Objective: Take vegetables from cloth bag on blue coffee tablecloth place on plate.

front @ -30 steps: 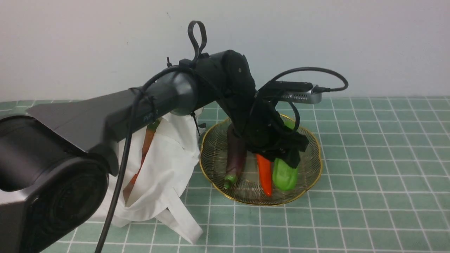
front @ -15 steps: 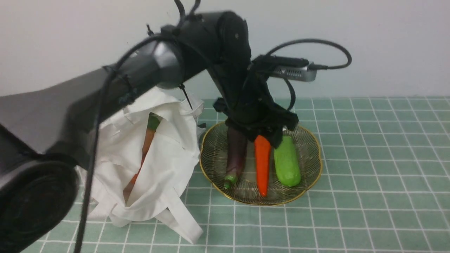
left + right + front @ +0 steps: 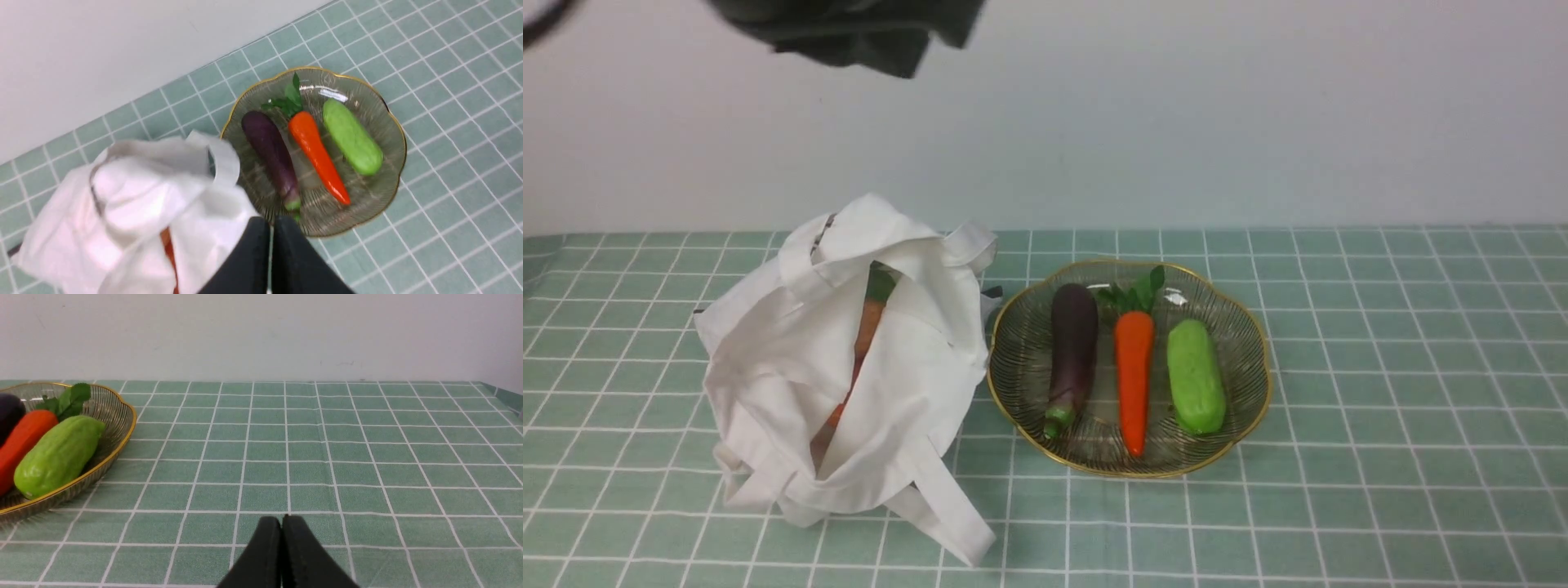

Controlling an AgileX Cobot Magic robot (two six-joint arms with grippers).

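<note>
Vegetables (image 3: 1195, 377), bumpy, on ribbed glass plate (image 3: 1021, 359) (left end effector (image 3: 271, 223), right end effector (image 3: 282, 521): closed)

Black, tapered end effector (image 3: 271, 221) — apparently matte

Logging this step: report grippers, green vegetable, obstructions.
Left gripper shut, empty. Right gripper shut, empty. Green vegetable lying on plate, right of carrot. Nothing in the way.
</note>
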